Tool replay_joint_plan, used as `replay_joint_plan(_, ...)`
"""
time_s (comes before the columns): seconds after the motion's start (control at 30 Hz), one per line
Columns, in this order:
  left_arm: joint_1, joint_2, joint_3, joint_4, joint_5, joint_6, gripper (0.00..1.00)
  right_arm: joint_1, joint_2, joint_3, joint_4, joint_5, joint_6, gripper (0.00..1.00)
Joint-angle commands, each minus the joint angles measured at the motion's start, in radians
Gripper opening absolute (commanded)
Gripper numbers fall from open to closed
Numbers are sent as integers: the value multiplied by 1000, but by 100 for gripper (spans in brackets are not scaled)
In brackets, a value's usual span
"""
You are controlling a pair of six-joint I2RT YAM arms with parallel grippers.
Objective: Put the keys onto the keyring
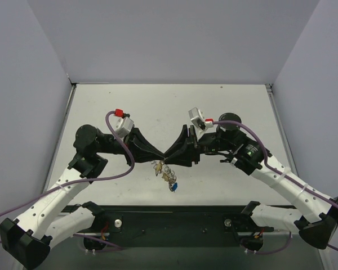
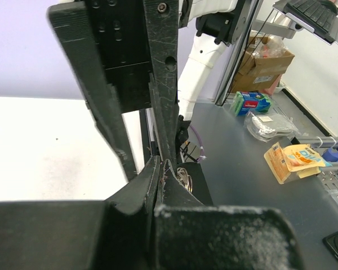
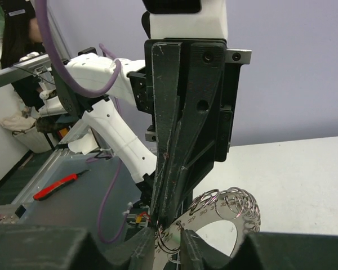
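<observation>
One keyring, one bunch of keys (only a blue head reads clearly, the rest are too small to count), two arms. Both reach in from the sides and meet tip to tip over the middle of the table, elbows out wide. My left claw is closed tight on the keyring's edge. My right claw has its fingers a narrow gap apart, with thin wire loops of the ring in that gap; can't tell if the pads touch them. The ring sits up off the table at the tips, with the keys bunched just on the near side. The left claw's fingers block the middle of my right wrist view. Off the table: cardboard box, red-handled tool.
</observation>
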Motion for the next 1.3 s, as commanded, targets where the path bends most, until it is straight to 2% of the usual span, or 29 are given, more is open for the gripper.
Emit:
replay_joint_plan(0.0, -1, -6, 16, 92, 10, -21, 0, 3, 9, 50, 62, -7, -8, 20)
replay_joint_plan(0.03, -1, -6, 16, 94, 10, -21, 0, 4, 9, 50, 63, -5, -7, 13)
replay_joint_plan(0.13, -1, -8, 16, 94, 10, -22, 0, 3, 7, 51, 59, -4, -10, 4)
replay_joint_plan(0.23, -1, -12, 14, 94, 4, -22, 0, 3, 6, 50, 54, -7, -16, 3)
replay_joint_plan(0.3, -1, -14, 13, 92, -1, -18, 0, 3, -1, 47, 48, -16, -24, 9)
replay_joint_plan(0.33, -1, -16, 14, 91, -1, -16, 0, 3, -4, 43, 48, -12, -30, 24)
replay_joint_plan(0.43, -1, -14, 16, 85, -4, -13, 0, 4, -25, 24, 48, 1, -44, 48)
replay_joint_plan(0.53, -1, -14, 17, 86, -1, -15, 0, 3, -34, 13, 47, 4, -51, 55)
replay_joint_plan(0.93, -1, -13, 20, 114, 19, -48, 0, 1, -34, 0, 14, 15, -90, 62)
replay_joint_plan(1.27, 1, -3, 10, 195, 43, -120, 0, -5, -45, -7, 16, -10, -91, 52)
